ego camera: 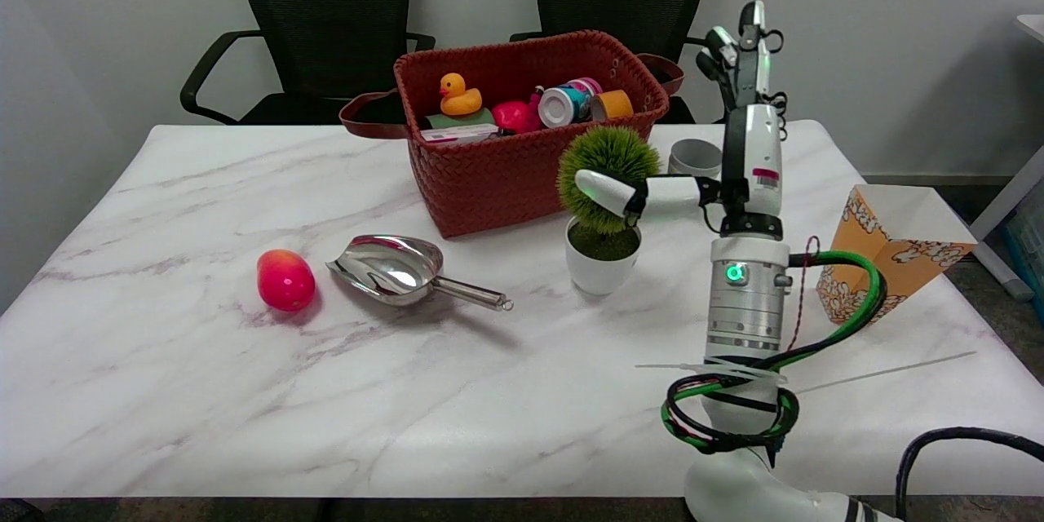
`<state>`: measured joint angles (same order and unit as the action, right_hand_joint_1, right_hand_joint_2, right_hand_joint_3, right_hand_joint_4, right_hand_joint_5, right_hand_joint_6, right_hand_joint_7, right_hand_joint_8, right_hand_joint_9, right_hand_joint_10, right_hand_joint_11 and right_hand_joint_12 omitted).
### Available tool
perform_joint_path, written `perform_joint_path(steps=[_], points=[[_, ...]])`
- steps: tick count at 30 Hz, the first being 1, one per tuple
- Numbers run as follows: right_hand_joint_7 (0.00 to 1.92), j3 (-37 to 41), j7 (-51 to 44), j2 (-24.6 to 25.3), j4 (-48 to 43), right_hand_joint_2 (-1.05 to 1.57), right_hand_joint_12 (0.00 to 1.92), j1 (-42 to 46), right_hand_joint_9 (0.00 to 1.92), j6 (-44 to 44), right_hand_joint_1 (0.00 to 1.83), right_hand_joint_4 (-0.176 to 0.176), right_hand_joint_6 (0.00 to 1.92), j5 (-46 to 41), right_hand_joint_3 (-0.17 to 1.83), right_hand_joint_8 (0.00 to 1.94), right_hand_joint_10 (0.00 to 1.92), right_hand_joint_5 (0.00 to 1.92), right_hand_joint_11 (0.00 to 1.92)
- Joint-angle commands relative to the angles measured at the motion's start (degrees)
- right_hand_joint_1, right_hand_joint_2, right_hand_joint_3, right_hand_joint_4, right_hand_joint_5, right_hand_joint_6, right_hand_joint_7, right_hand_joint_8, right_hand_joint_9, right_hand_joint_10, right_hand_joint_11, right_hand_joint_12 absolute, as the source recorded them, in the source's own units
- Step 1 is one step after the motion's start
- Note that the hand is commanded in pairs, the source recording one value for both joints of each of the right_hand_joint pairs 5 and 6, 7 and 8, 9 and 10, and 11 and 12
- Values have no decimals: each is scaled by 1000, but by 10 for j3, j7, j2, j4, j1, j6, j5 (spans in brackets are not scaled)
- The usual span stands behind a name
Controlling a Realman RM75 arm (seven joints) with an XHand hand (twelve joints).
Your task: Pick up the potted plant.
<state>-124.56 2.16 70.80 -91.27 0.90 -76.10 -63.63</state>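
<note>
The potted plant (605, 179) is a round green tuft in a small white pot (599, 269). It stands upright on the marble table, just in front of the basket's right corner. My right hand (746, 155) is raised to the right of the plant, fingers (752, 41) pointing up and spread. Its thumb (608, 192) reaches left across the front of the green tuft; whether it touches the leaves I cannot tell. The hand holds nothing.
A red woven basket (489, 171) with a yellow duck (458, 95) and tape rolls stands behind the plant. A metal scoop (400, 267) and a red-yellow fruit (285, 280) lie to the left. A popcorn box (877, 253) and a grey cup (695, 157) stand to the right.
</note>
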Motion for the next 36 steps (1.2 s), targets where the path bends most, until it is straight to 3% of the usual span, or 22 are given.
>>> perform_joint_path(steps=[1,4,14,36], points=[[294,-10,7,-20,42,-155,279,14,387,-67,1085,0,0,-93,544,294,387,0,279],[243,-10,9,-20,53,-155,175,14,253,-74,1086,0,0,-105,533,243,253,0,175],[23,-7,82,-20,108,-133,62,14,130,-85,1094,0,0,-144,480,23,130,0,62],[39,-36,129,-21,152,-118,111,16,214,-79,1111,0,0,-204,441,39,214,0,111]])
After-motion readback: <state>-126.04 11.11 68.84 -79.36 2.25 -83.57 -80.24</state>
